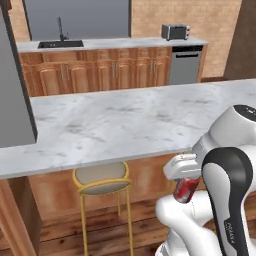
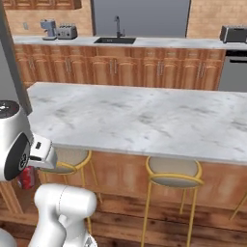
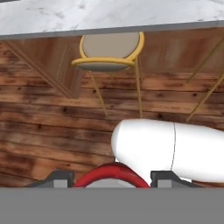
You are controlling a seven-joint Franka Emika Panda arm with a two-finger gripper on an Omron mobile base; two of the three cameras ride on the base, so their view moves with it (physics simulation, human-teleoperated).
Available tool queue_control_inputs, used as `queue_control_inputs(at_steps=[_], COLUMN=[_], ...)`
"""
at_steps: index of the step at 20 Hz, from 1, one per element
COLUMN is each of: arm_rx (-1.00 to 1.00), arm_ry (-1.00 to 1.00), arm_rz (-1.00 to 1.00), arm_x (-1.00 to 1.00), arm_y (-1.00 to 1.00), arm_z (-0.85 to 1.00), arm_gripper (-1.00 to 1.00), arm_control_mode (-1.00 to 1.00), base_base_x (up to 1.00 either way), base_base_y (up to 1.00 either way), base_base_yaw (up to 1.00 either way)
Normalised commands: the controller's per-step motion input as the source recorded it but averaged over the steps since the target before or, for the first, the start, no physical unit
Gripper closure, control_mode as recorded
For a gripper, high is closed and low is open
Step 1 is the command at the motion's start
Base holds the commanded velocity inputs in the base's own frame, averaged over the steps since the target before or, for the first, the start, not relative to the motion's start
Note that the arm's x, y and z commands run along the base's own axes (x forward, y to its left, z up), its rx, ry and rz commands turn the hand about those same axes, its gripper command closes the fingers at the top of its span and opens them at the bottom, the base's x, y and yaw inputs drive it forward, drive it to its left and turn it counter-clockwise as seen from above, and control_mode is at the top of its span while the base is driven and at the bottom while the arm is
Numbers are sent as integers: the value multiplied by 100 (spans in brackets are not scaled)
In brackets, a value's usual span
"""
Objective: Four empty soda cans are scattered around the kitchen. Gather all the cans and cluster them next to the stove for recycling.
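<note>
By the island edge: we see the pincer [image 1: 186, 189] held in front of the marble desk [image 1: 125, 125] and above the level of its top.
Pincer state: clamped on a red soda can [image 1: 186, 190]; in the hand view the can's red rim [image 3: 111, 175] arcs between the two dark finger tips [image 3: 59, 178].
Can position: we find it carried in the air, tilted, just beside the robot's white body and clear of the desk; in the right base view a small part of the red can [image 2: 26, 177] peeks out below the white hand.
Stool nearest the can: a round tan seat with a yellow frame [image 1: 101, 180] stands tucked under the desk edge, to the left of the can in the left base view; the hand view looks at the same stool [image 3: 109, 52] above wooden floor planks [image 3: 52, 127].
Second stool: another yellow-framed seat [image 2: 173, 173] stands further along the desk in the right base view.
Far wall: we see a sink with a dark faucet [image 1: 60, 42] set in a long counter over wooden cabinets [image 1: 100, 72], a steel toaster oven [image 1: 175, 31] at its right end, and a steel dishwasher [image 1: 186, 65] below that.
</note>
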Motion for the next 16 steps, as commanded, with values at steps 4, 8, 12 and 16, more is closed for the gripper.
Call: queue_control_inputs(at_steps=[4,8,12,16], arm_rx=[0,0,0,0], arm_ry=[0,0,0,0], arm_rz=[0,0,0,0], arm_x=[0,0,0,0], arm_y=[0,0,0,0], arm_z=[0,0,0,0], arm_gripper=[100,100,100,100], arm_control_mode=[100,100,100,100], base_base_x=[-19,-20,-17,-21], base_base_y=[70,65,69,71], base_base_yaw=[0,0,0,0])
